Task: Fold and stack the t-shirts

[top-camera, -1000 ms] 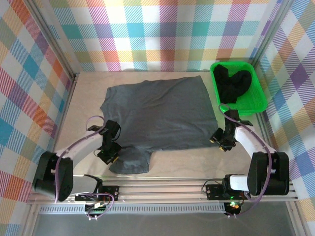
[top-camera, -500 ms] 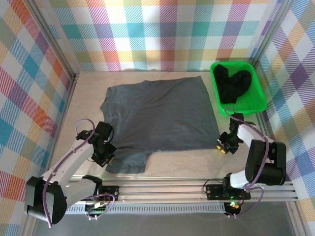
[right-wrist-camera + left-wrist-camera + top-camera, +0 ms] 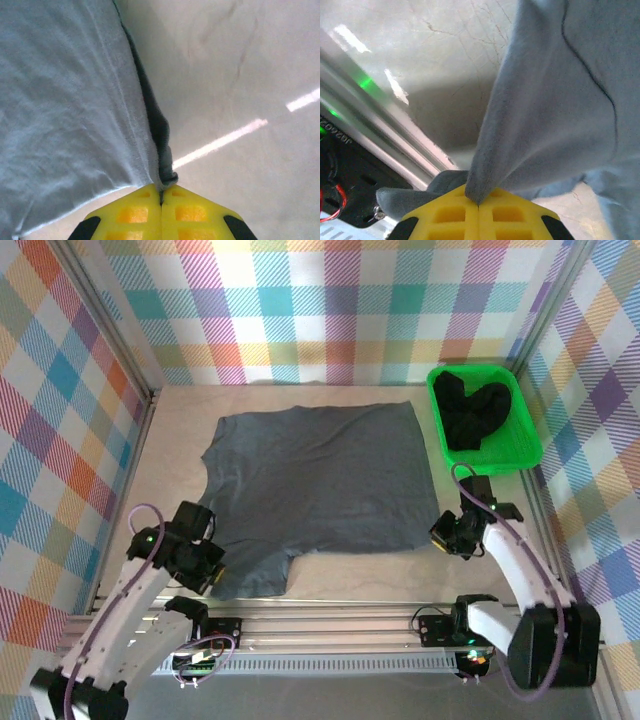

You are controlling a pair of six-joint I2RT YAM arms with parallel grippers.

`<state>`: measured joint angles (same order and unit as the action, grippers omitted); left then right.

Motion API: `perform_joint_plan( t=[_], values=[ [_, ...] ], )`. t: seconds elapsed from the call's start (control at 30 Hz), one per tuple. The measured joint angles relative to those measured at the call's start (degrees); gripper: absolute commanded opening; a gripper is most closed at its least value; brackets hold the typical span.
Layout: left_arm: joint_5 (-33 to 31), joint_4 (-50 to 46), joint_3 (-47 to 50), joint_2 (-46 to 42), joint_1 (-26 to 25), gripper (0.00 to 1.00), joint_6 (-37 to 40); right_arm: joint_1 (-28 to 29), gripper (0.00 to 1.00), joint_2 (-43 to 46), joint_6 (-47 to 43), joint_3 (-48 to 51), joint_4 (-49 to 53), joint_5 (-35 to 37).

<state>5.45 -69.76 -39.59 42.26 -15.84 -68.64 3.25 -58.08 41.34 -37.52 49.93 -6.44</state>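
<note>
A slate grey t-shirt (image 3: 315, 475) lies spread flat over the middle of the table. My left gripper (image 3: 205, 575) is shut on its near left sleeve; in the left wrist view the grey cloth (image 3: 545, 100) rises in a fold from between the yellow fingers (image 3: 450, 215). My right gripper (image 3: 448, 537) is shut on the shirt's near right corner; the right wrist view shows the hem (image 3: 157, 130) pinched between the yellow fingers (image 3: 195, 212). Black t-shirts (image 3: 475, 412) lie bunched in the green tray (image 3: 530, 448) at the back right.
An aluminium rail (image 3: 330, 625) runs along the table's near edge just on the near side of the left gripper. Checked walls close in the table on three sides. Bare tabletop (image 3: 180, 440) lies left of the shirt.
The right gripper has closed on the shirt's near right corner. The left gripper has drawn the sleeve back toward the near left, and the sleeve now lies narrower.
</note>
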Motion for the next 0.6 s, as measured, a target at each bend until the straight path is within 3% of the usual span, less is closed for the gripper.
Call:
perform_joint_plan(
  t=[0.1,0.2,0.6],
  values=[
    [-0.85,-2.12,-1.27,-3.39,0.0,0.0,-2.32,1.25,0.0,3.17,1.62,-0.74,4.66,0.39],
    [-1.9,-0.81,-3.37,-0.37,0.0,0.0,-2.97,1.31,0.0,1.07,2.21,-2.19,6.27,1.22],
    [-3.3,18.4,-27.41,39.63,5.6,0.0,2.99,1.25,0.0,-24.92,2.82,-20.04,-0.26,1.49]
  ],
)
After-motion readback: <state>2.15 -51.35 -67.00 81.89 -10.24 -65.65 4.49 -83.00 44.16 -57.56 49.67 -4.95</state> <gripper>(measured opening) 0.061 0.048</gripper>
